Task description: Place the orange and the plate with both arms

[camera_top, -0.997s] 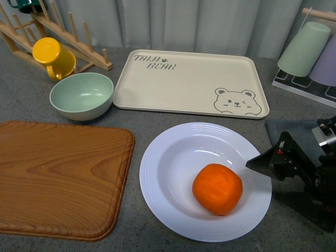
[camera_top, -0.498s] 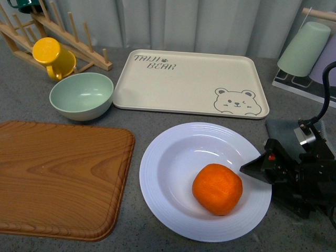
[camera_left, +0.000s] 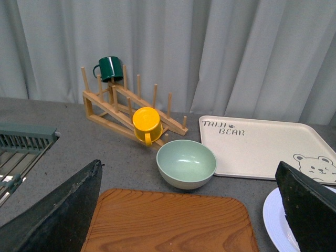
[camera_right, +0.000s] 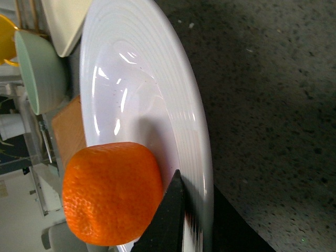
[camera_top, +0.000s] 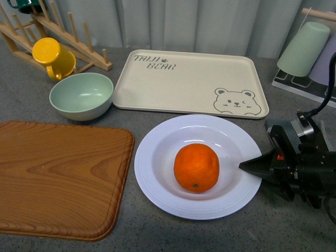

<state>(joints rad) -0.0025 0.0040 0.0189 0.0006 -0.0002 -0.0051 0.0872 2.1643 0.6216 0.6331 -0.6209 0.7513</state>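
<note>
The right gripper [camera_top: 248, 167] is clamped on the near-right rim of the plate [camera_top: 157, 178], one finger [camera_right: 169, 218] above the rim and the other beneath it; the left gripper [camera_left: 187, 165] has its fingers [camera_left: 58, 212] spread wide and holds nothing; the orange [camera_top: 197, 168] sits in the middle of the plate, clear of the gripper; the plate rests on a grey speckled counter [camera_top: 131, 239]; a bear tray [camera_top: 189, 79] lies just behind the plate, a wooden board [camera_top: 63, 176] to its left, a green bowl [camera_top: 81, 95] and a yellow mug [camera_top: 52, 56] further back-left; a grey curtain [camera_top: 210, 23] hangs behind.
</note>
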